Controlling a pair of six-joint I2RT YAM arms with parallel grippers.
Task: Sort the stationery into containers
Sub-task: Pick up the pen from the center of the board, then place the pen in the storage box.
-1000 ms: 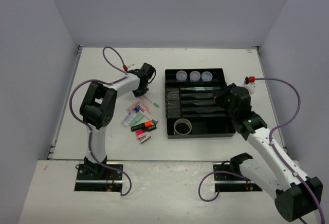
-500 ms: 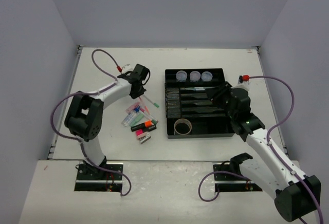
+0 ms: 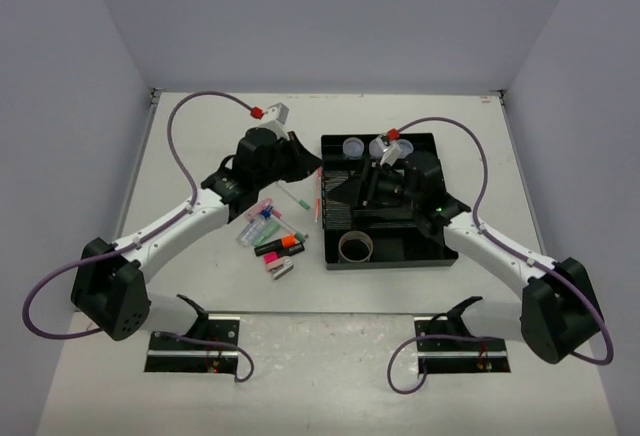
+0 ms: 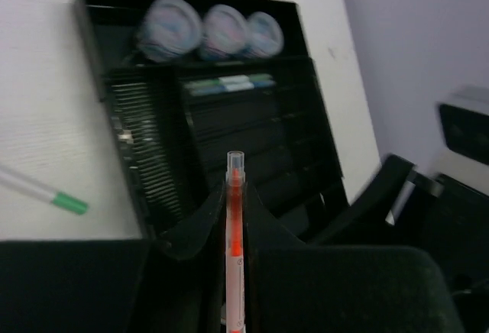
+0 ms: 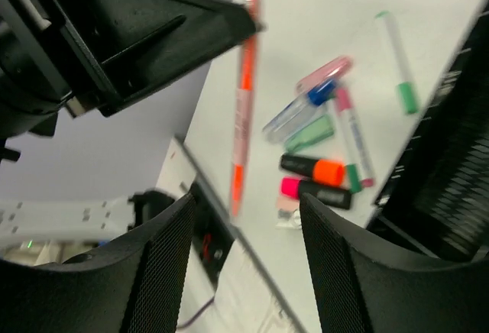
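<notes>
Item in hand: one thin orange-red pen with a clear cap [image 4: 234, 249], pinched lengthwise in the narrowly closed left hand [image 4: 234, 199], its tip projecting past the fingertips. Ahead of and below that hand: a black rectangular plastic organiser tray [image 3: 386, 264], its long narrow slots lying crosswise to the pen. Three round clear tubs [image 4: 206, 31] sit in the back end section, a few teal-and-white pens [image 4: 229, 83] in the slot just before them, and a tan tape roll [image 3: 356, 247] in the front wide section. Right hand [image 5: 246, 218]: fingers spread wide, empty, held over the tray and facing the pen, which lies just beyond its fingertips. Step, as judged: pass the pen across or lay it straight in a slot. Either way it wants turning parallel to the slot and lowering close before release, lest it bridge the dividers. Room: both hands crowd the tray rim nearest the left hand, so one should yield first. Beneath and behind the left hand, loose on the white counter [image 3: 520, 146]: an orange highlighter [image 5: 315, 168], a pink highlighter [image 5: 313, 192], a green-tipped white pen [image 5: 397, 62] and a blue-capped bottle [image 5: 302, 111], all off the route.
</notes>
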